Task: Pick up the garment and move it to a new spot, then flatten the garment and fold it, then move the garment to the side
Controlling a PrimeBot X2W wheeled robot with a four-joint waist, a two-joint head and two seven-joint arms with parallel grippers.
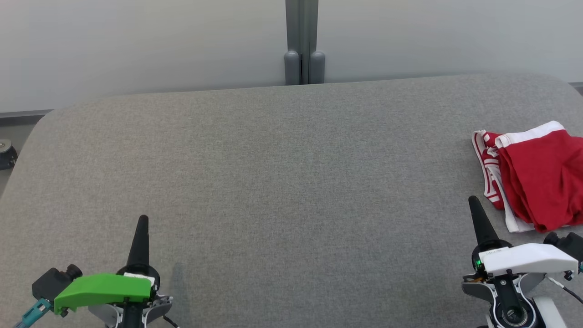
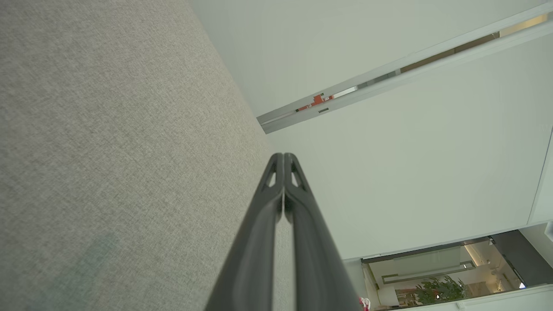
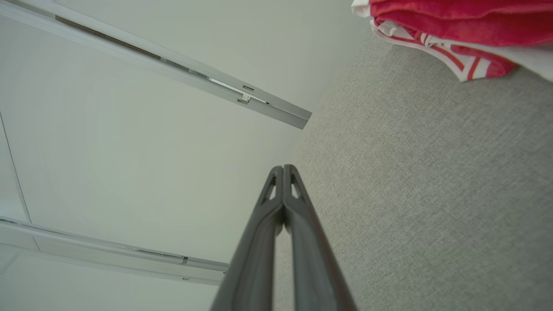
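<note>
The garment point(image 1: 537, 175) is red with white bands and striped trim. It lies folded in a small stack at the right edge of the grey padded table point(image 1: 282, 173). Its edge also shows at the top right of the right wrist view as the garment point(image 3: 449, 26). My right gripper point(image 1: 473, 200) is shut and empty at the lower right, its tips just left of the garment's near corner. In its own view the right gripper point(image 3: 283, 168) has both fingers pressed together. My left gripper point(image 1: 143, 218) is shut and empty at the lower left, far from the garment, as the left gripper point(image 2: 283, 155) confirms.
A pale wall with a grey vertical post point(image 1: 301, 43) stands behind the table's far edge. The table's corners are rounded, and a small dark object point(image 1: 5, 152) sits off its left side.
</note>
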